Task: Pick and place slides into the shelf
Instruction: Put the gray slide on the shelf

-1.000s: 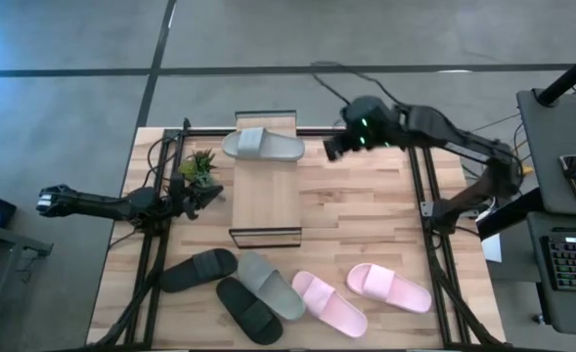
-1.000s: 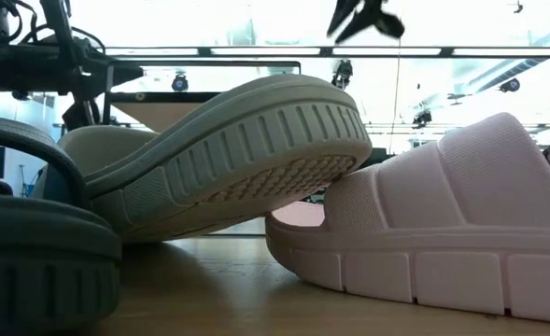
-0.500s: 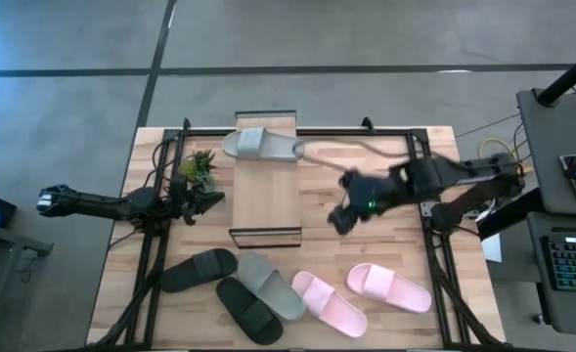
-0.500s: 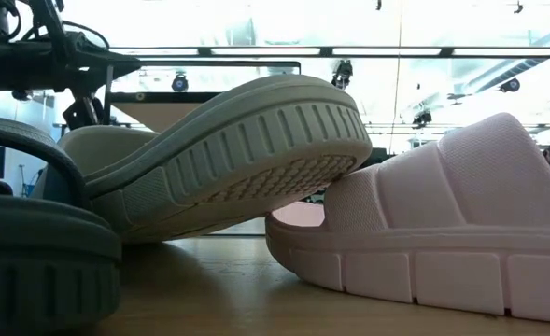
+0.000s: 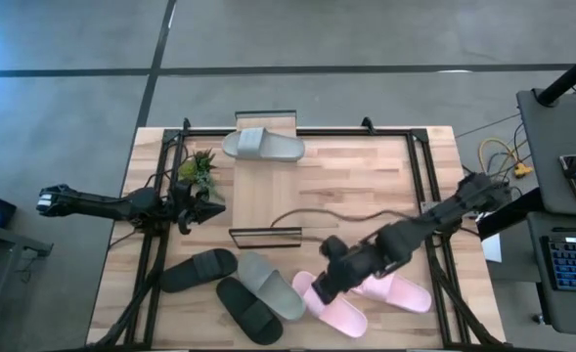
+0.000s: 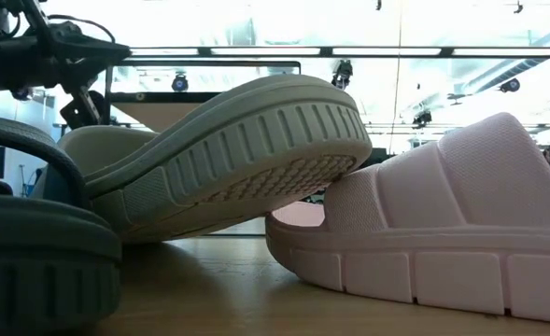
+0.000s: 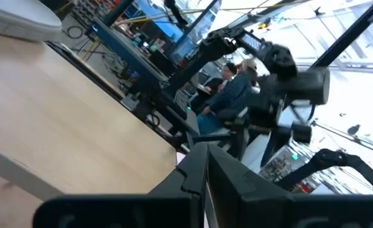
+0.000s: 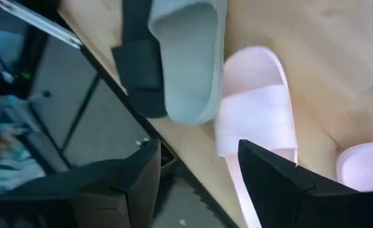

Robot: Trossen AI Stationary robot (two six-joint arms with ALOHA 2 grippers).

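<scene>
The shelf (image 5: 265, 191) stands mid-table with one grey slide (image 5: 262, 146) lying on the far end of its plank top. Near the front edge lie two black slides (image 5: 199, 269), a second grey slide (image 5: 271, 284) and two pink slides (image 5: 336, 311). The grey slide's heel rests on the left pink slide (image 6: 424, 243). My right gripper (image 5: 325, 282) hovers open over that pink slide (image 8: 256, 111), one finger above its heel end, apart from it. My left gripper (image 5: 198, 207) waits shut, left of the shelf.
A small green plant (image 5: 196, 166) stands at the shelf's left, beside my left gripper. Black frame rails (image 5: 424, 196) run along the table's left and right sides. The other pink slide (image 5: 393, 289) lies just right of my right gripper. People sit in the room beyond the table (image 7: 227, 88).
My right gripper has swung from beside the shelf's far end, across the table's right half, toward the near edge and down over the pink slides. The grey slide stays on the shelf where it was.
</scene>
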